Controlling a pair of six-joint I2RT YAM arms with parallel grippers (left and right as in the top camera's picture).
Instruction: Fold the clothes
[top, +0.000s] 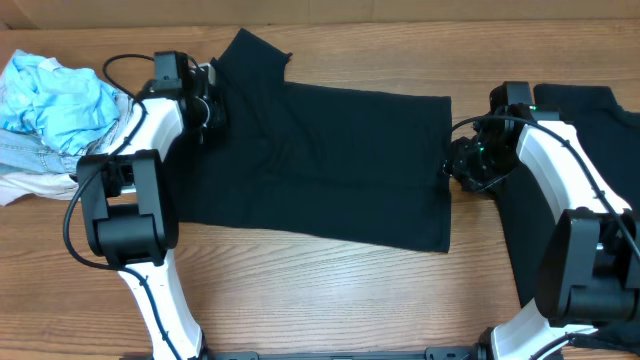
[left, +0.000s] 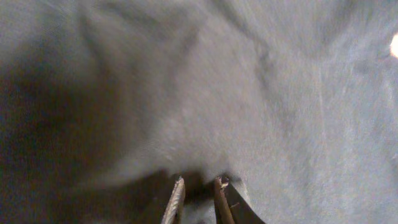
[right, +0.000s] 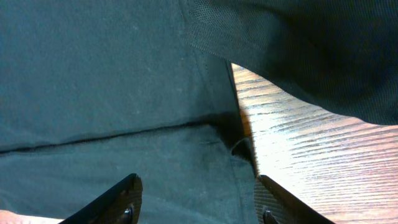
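If the fold is to come out square, the left gripper (left: 199, 186) needs real cloth between its fingers, nearly pressed together at the sleeve end; whether they pinch any I cannot tell. Meanwhile the right gripper (right: 199, 208) stands spread astride the hem and should close on its edge. The black T-shirt (top: 330, 165) lies flat, slightly creased, across the middle of the table (top: 300, 265), one sleeve toward the far edge

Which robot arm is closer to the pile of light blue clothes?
Left. The left arm reaches onto the black shirt at its sleeve end, just beside the blue pile. The right arm is at the shirt's opposite edge, with the whole shirt between.
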